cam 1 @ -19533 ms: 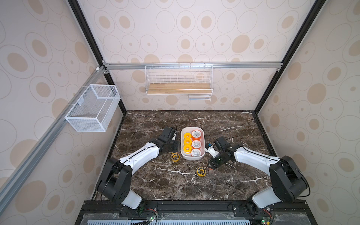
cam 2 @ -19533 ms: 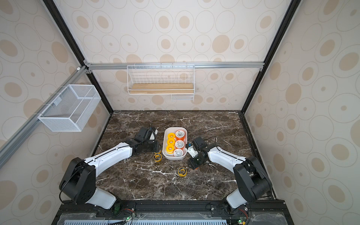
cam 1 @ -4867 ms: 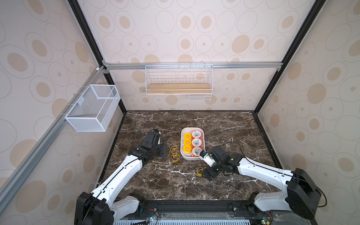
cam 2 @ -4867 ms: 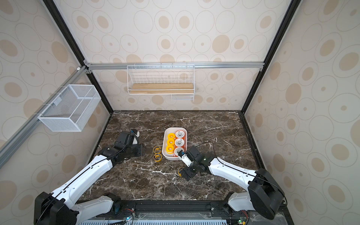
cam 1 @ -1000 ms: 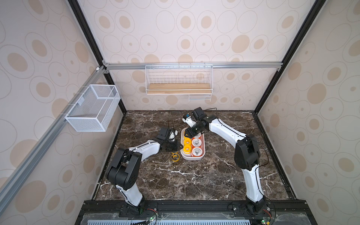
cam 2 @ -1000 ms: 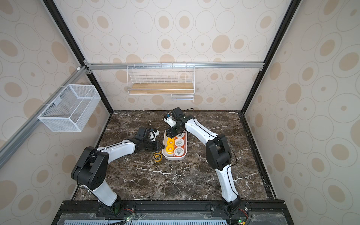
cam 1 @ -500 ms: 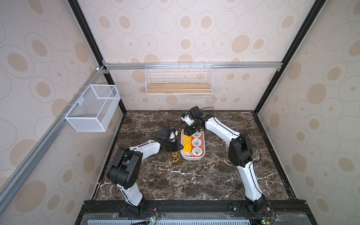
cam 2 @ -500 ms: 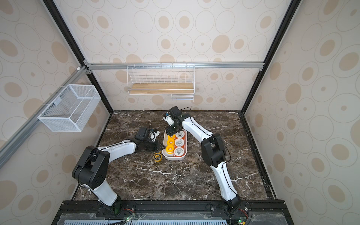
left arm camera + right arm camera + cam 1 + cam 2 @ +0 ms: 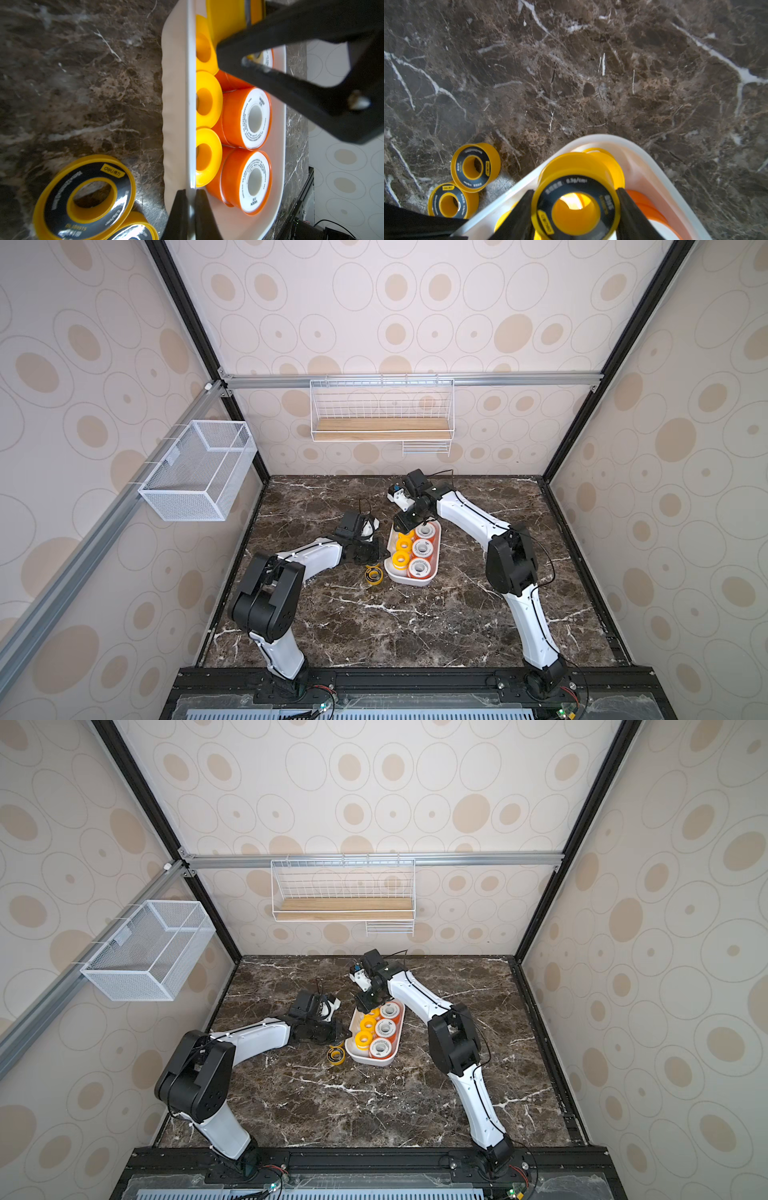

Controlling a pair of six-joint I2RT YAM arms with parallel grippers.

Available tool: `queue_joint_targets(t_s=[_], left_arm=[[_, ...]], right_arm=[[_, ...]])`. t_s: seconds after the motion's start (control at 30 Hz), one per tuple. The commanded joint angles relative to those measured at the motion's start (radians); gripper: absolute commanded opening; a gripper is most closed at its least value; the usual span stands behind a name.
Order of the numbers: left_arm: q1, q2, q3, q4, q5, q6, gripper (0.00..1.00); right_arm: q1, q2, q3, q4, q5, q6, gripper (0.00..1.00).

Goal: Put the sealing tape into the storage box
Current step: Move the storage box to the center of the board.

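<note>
Right tool [image 9: 575, 209] grips ringed spool [image 9: 575, 164] over storage box [image 9: 602, 139]; left tool [image 9: 190, 207] pinches its rim.

Surface: dark marble tabletop [image 9: 374, 626]
Box: white storage box [image 9: 409, 580], standing mid-table
Loose tape: two dark-faced yellow spools [image 9: 475, 167], just beside the box

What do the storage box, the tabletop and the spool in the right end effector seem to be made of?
The storage box: white plastic, smooth and slightly glossy; thin moulded rim, ribbed wall. The tabletop: dark marble or a marble-look laminate; white veins, faint sheen. The spool: glossy yellow plastic, dark printed label face.
</note>
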Motion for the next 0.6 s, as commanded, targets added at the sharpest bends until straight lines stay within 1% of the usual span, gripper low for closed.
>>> queue_joint_targets(t_s=[0.0, 0.17, 0.27, 0.4, 0.57], left_arm=[[-0.012, -0.043, -0.014, -0.027, -0.047, -0.036, 0.07], [-0.063, -0.122, -0.077, -0.024, -0.134, -0.106, 0.08], [-0.091, -0.174, -0.121, -0.007, -0.178, -0.148, 0.09], [-0.111, -0.232, -0.157, -0.001, -0.200, -0.180, 0.09], [-0.119, -0.281, -0.188, 0.000, -0.207, -0.201, 0.10]], right_arm=[[0.005, -0.094, -0.081, 0.018, 0.001, -0.011, 0.57], [0.007, -0.197, -0.226, 0.081, -0.019, -0.010, 0.57], [0.013, -0.237, -0.283, 0.104, -0.024, -0.015, 0.58], [0.025, -0.259, -0.318, 0.116, -0.027, -0.028, 0.58], [0.044, -0.256, -0.312, 0.115, -0.031, -0.045, 0.57]])
